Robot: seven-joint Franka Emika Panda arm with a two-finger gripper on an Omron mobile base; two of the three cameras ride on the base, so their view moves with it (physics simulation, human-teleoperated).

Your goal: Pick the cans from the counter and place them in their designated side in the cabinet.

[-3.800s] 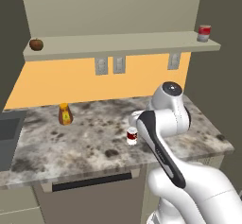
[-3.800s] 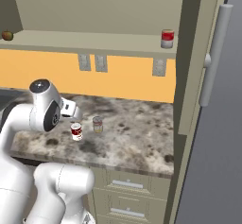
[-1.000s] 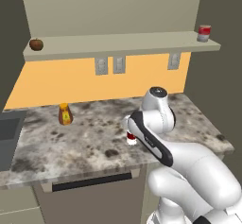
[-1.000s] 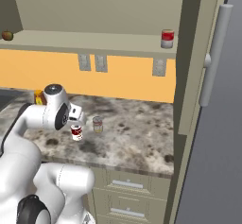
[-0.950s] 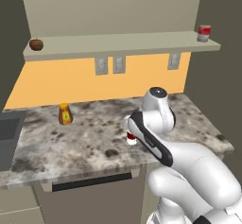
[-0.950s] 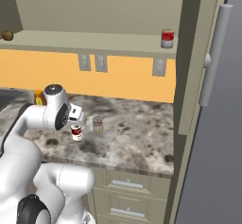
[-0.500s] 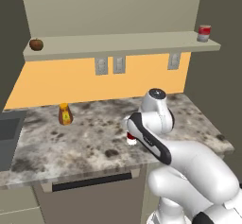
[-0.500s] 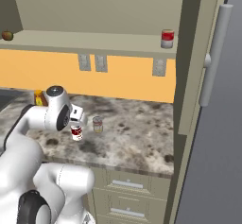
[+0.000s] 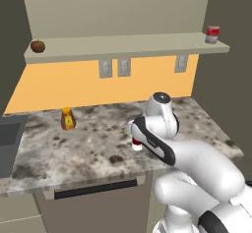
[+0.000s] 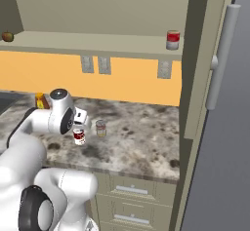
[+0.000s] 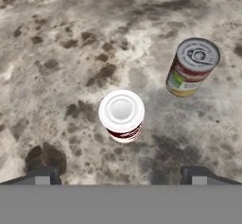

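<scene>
A dark red-over-white can (image 11: 122,116) stands upright on the speckled counter (image 11: 66,53), straight below my gripper (image 11: 120,175). The gripper is open, its two fingertips (image 11: 45,175) spread wide on either side of the can and above it, touching nothing. Right of that can stands the silver-grey can with the green-and-orange label (image 11: 193,67). From the right base view, the red-and-white can (image 10: 78,136) sits just under my hand, the silver can (image 10: 100,128) beside it. The cabinet's shelf board (image 9: 123,45) runs above the counter (image 9: 88,143).
A brighter red-and-grey can (image 9: 212,34) stands at the shelf's right end. A brown round fruit (image 9: 37,45) lies at the shelf's left end. An orange bottle (image 9: 67,119) stands at the counter's back left, a sink (image 9: 7,138) to its left. A tall door (image 10: 219,103) rises at right.
The arm has bent lower and the hand has sunk a little toward the red-and-white can. The jaws stay open; both cans stand where they were.
</scene>
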